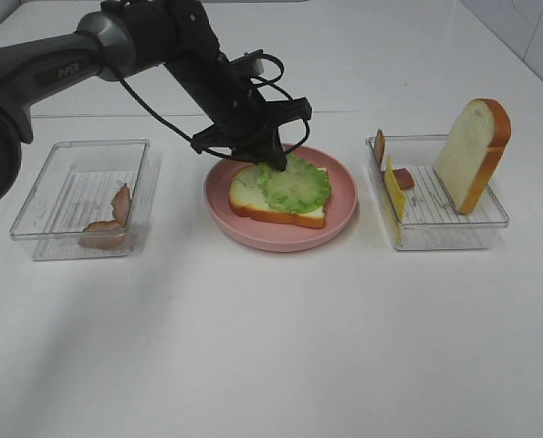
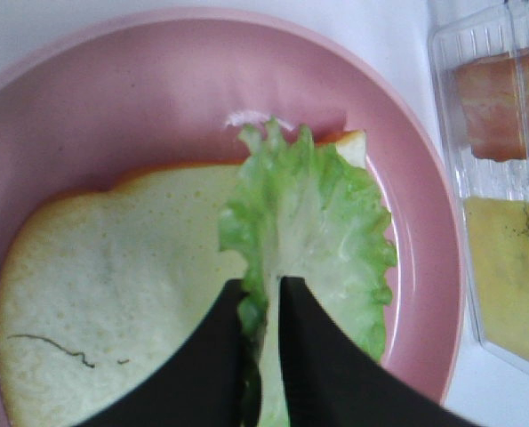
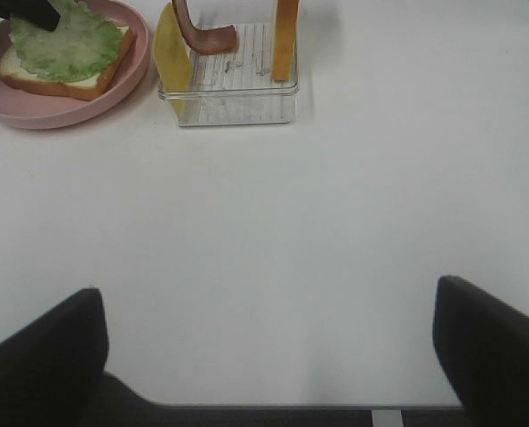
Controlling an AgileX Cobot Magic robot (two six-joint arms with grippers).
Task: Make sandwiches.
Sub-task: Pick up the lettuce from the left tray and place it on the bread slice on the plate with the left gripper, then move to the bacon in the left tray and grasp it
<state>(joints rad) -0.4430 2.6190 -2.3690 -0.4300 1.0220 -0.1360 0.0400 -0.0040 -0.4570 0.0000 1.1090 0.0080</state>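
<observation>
1 bread slice (image 1: 251, 195) is lying on the pink plate (image 1: 339, 219) at the table's (image 1: 271, 365) middle. The left gripper (image 2: 262, 286) is pinching the lettuce leaf (image 2: 322, 222) lying on it. The right gripper's (image 3: 266, 289) jaws are standing spread.

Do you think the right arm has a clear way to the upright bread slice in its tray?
Probably yes: the right gripper hangs open over bare table, and nothing stands between it and the bread slice.

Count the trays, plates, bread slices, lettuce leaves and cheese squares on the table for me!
clear trays: 2
pink plate: 1
bread slices: 2
lettuce leaf: 1
cheese square: 1
Total: 7
</observation>
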